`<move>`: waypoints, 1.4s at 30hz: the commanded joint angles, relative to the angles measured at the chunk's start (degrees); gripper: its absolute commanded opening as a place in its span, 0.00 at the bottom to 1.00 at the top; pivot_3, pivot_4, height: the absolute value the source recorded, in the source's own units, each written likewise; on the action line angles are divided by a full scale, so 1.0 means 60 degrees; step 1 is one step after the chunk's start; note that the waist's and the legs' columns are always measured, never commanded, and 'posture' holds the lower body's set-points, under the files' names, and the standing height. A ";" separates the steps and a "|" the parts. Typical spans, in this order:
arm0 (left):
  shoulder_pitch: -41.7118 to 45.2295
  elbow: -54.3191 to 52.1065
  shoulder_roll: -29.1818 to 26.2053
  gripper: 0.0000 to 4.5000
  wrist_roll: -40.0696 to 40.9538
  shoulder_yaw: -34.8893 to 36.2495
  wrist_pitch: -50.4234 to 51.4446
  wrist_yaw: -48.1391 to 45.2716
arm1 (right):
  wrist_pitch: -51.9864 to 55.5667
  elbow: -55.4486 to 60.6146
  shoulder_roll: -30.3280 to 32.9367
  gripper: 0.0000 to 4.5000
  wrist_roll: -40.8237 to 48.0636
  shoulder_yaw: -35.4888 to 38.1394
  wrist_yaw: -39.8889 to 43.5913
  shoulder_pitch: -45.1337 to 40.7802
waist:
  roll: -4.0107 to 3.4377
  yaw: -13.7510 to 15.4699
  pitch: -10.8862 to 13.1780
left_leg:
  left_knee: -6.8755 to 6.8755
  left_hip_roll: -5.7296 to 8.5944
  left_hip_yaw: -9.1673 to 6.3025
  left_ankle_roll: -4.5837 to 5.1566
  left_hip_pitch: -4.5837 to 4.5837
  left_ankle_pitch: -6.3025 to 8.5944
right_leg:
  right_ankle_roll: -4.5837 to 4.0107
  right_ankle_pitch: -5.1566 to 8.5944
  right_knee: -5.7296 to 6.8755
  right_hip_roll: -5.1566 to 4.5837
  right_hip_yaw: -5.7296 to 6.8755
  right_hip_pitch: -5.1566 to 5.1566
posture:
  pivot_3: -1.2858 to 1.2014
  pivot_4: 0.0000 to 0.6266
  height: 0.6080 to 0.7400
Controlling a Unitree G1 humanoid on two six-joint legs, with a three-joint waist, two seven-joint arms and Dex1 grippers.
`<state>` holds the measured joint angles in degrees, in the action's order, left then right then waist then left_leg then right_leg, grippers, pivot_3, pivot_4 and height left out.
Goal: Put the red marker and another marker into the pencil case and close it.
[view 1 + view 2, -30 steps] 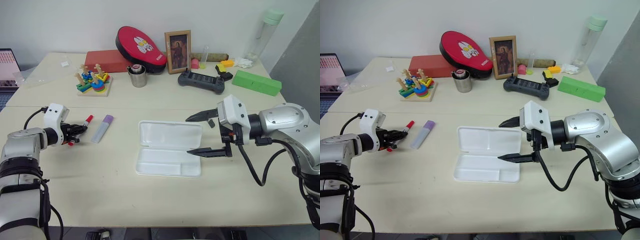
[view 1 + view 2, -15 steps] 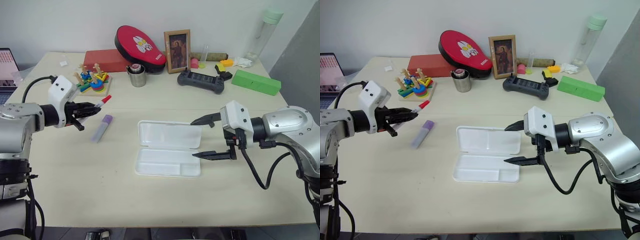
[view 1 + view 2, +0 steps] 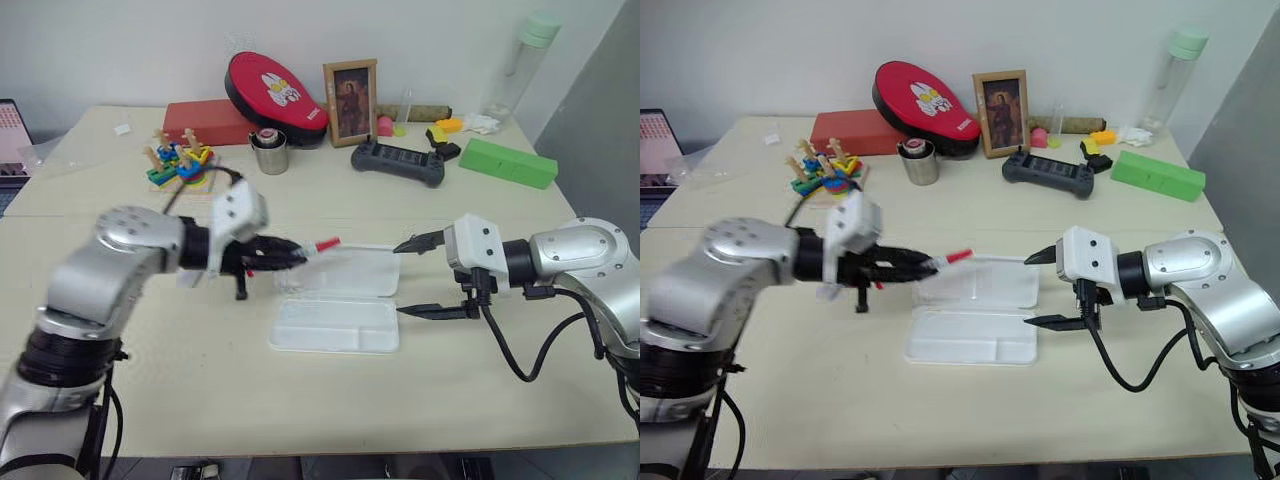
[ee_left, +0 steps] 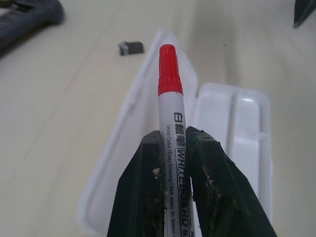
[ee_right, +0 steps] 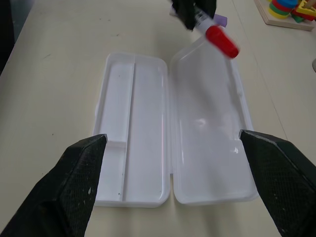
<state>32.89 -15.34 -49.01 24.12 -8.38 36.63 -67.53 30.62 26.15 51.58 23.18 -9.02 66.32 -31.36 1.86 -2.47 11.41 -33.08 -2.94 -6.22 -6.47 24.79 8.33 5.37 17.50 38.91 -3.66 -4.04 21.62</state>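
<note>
A pale table (image 3: pixel 330 410) before a white wall carries the open pencil case (image 3: pixel 335 325). The left tool (image 3: pixel 290 254) reaches level across it, clamped on the red marker (image 3: pixel 322 245), whose cap hangs over the lid. The right tool (image 3: pixel 420 277) waits at the case's right end, fingers spread wide. Another marker (image 5: pixel 220 19) seems mostly hidden behind the left arm. A green box (image 3: pixel 510 163) and wooden stacking toy (image 3: pixel 178 167) stand well back.

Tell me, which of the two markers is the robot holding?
The red marker, slim with a white barrel, clamped in the left gripper over the open pencil case; the lilac-capped one isn't held.
</note>
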 commanded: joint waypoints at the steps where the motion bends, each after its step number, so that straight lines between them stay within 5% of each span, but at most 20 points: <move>1: 0.0137 0.0066 0.0124 0.09 -0.0429 -0.0572 -0.0927 -0.0526 | -0.0119 0.0172 0.0083 1.00 -0.0030 0.0174 0.0035 -0.0049 | 0.0000 0.0004 0.0000 | 0.0000 0.0000 -0.0001 0.0000 0.0000 0.0000 | -0.0002 -0.0001 0.0000 0.0000 0.0000 0.0000 | 0.52 0.24 1.00; 21: -0.0095 0.1536 0.1879 0.09 -0.2590 -0.2031 -0.3330 -0.0111 | 0.0346 0.0564 0.0239 1.00 0.0195 0.0396 -0.0149 0.0079 | -0.0003 0.0090 -0.0001 | -0.0008 0.0000 -0.0005 0.0001 -0.0001 0.0000 | 0.0000 0.0000 -0.0004 0.0001 0.0002 -0.0012 | 0.52 0.24 1.00; 23: -0.0085 0.1597 0.2007 0.25 -0.2660 -0.2085 -0.3322 -0.0105 | 0.0358 0.0560 0.0221 1.00 0.0203 0.0411 -0.0152 0.0083 | -0.0003 0.0095 -0.0001 | -0.0010 0.0001 -0.0005 0.0001 -0.0001 -0.0001 | 0.0001 0.0000 -0.0004 0.0000 0.0003 -0.0014 | 0.52 0.24 1.00; 33: -0.0261 0.1272 0.1963 0.64 -0.2520 -0.1899 -0.3092 -0.0293 | 0.0407 0.0578 0.0184 1.00 0.0252 0.0433 -0.0163 0.0080 | -0.0003 0.0092 -0.0001 | -0.0012 0.0001 -0.0006 0.0001 -0.0001 -0.0001 | 0.0001 0.0000 -0.0004 0.0001 0.0003 -0.0016 | 0.52 0.24 1.00; 40: -0.0436 -0.0381 0.1202 0.98 -0.0693 -0.0707 -0.1507 -0.1009 | 0.0374 0.0371 0.0208 1.00 0.0227 0.0560 -0.0229 -0.0031 | -0.0003 0.0077 -0.0001 | -0.0011 0.0000 -0.0008 0.0001 -0.0001 -0.0001 | 0.0002 0.0000 -0.0004 0.0001 0.0003 -0.0016 | 0.52 0.24 1.00; 42: -0.0677 -0.0975 0.0707 0.99 0.0077 -0.0250 -0.0978 -0.1381 | 0.0325 0.0260 0.0286 1.00 0.0227 0.0625 -0.0154 -0.0113 | -0.0005 0.0028 0.0000 | -0.0009 0.0000 -0.0008 0.0001 -0.0001 0.0000 | 0.0002 0.0001 -0.0003 0.0001 0.0002 -0.0014 | 0.52 0.24 1.00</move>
<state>29.78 -16.31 -42.64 19.02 -13.98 27.80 -73.34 33.39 27.53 52.52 24.03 -7.81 65.00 -30.66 1.83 -2.30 11.41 -33.13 -2.94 -6.25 -6.46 24.78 8.33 5.39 17.51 38.89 -3.65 -4.03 21.52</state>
